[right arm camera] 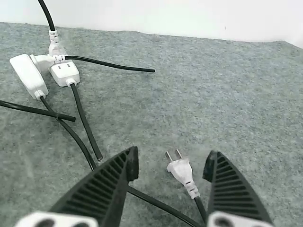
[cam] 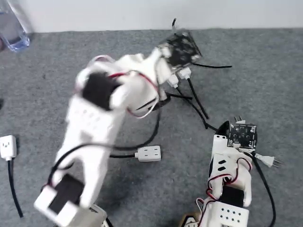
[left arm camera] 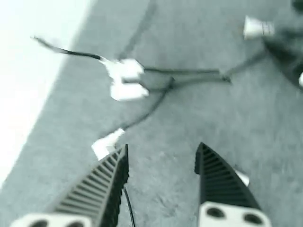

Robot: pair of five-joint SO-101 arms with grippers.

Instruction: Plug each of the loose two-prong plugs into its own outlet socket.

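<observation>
Left tool (cam: 182, 49) first, high view: it sits at the far end of the counter (cam: 265, 71) w/ its arm stretched right across. You can't see its fingers from up there, they're under the wrist. White socket blocks (cam: 177, 78) w/ black cords lie just beside it. Right tool (cam: 234, 125) is at the near right. You've got a two-prong plug (cam: 271, 161) lying on the counter just beside that arm, prongs pointing away from it. A triple socket (cam: 148, 152) lies mid-counter btw the two arms, and an edge socket (cam: 7, 145) sits at the far left.

Left wrist view: left tool (left arm camera: 162, 149) is spread wide, nothing btw its fingers (left arm camera: 106, 189). A small white piece (left arm camera: 108, 144) lies right by one fingertip, can't tell what it is. Two white blocks (left arm camera: 124, 71) w/ cords lie farther off.

Right wrist view: right tool (right arm camera: 171, 158) is spread apart too, gripping nothing. A white plug (right arm camera: 181, 169) lies flat on the counter btw the fingertips, touching neither. Its prongs point away from the tool and its cord runs back under it. A far socket (right arm camera: 64, 73) and a white adapter (right arm camera: 28, 75) lie well apart from it, near the wall (right arm camera: 189, 19).
</observation>
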